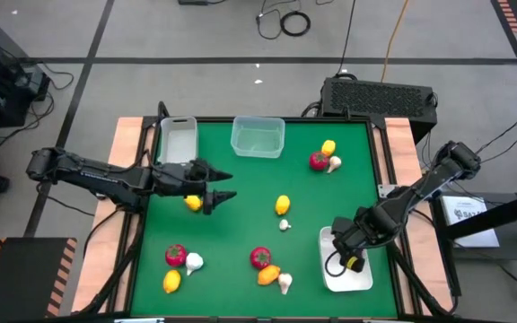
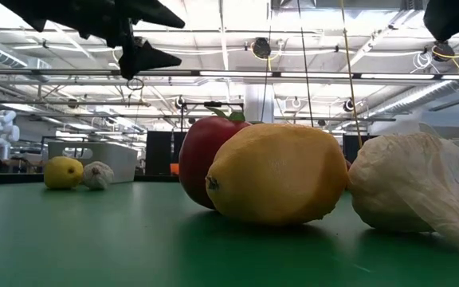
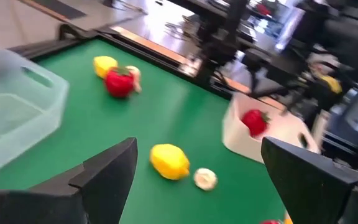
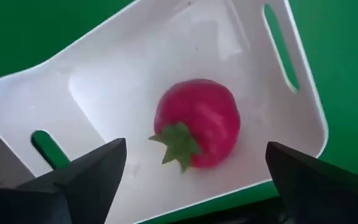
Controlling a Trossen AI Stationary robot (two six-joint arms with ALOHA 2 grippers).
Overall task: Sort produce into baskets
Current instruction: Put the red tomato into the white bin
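Red fruit (image 4: 197, 121) in white tray (image 4: 135, 62); right pincer (image 4: 197, 186) open above.

Two arms, dark, jointed, slender links with rounded housings. Left gripper (image 1: 225, 185): two black tapering fingers (image 3: 107, 174), flat-faced. Right gripper (image 1: 346, 248): black, blocky, with matching wedge fingers (image 4: 95, 171).

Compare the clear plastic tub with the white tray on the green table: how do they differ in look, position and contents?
The clear tub is see-through and squarish; the white tray is opaque, longer, with slot handles. The tub sits at the table's far edge with nothing visible inside; the tray sits near the front right corner and holds a red fruit. The right gripper, jaws open, hovers over the tray; no gripper is over the tub. Both are shallow containers with rounded corners.
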